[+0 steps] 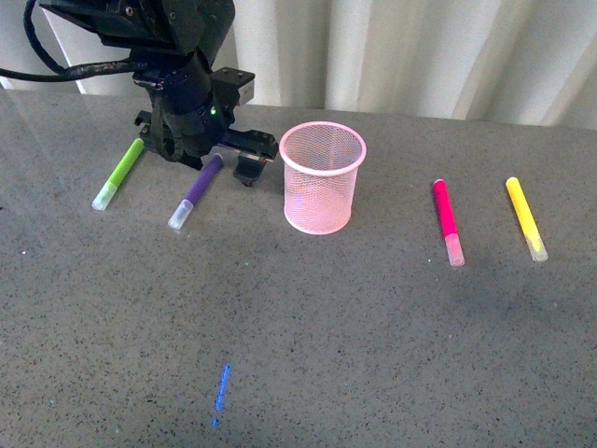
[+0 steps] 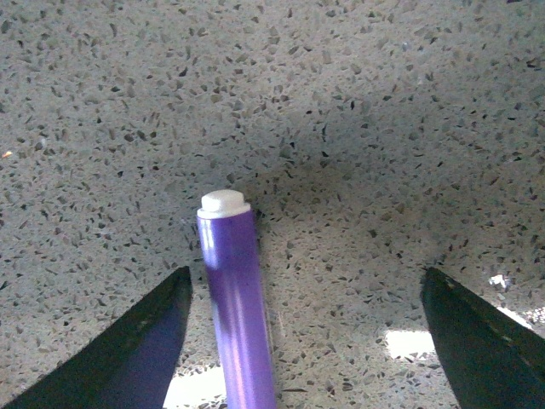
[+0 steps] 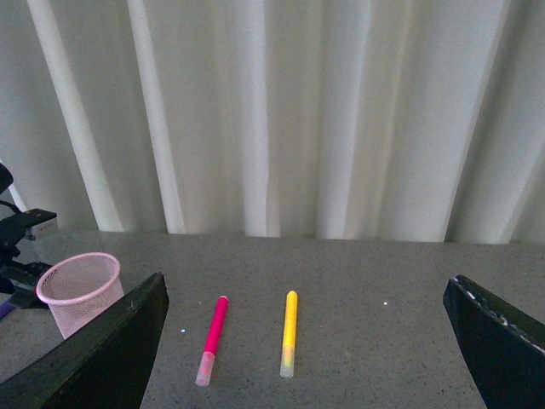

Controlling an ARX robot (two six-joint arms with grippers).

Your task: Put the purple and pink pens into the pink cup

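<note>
Left gripper (image 2: pixel 305 277) hangs wide open, low over the table (image 1: pixel 373 327), with the pink cup (image 1: pixel 322 182) just beside it. The purple pen (image 1: pixel 194 193) lies with its butt end between the jaws, untouched. The pink pen (image 1: pixel 447 221) lies well beyond the cup.

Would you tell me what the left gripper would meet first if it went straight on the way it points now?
Most likely the purple pen, which lies off-centre between the open fingers of the left gripper, with the table right under it; depth is unclear.
</note>
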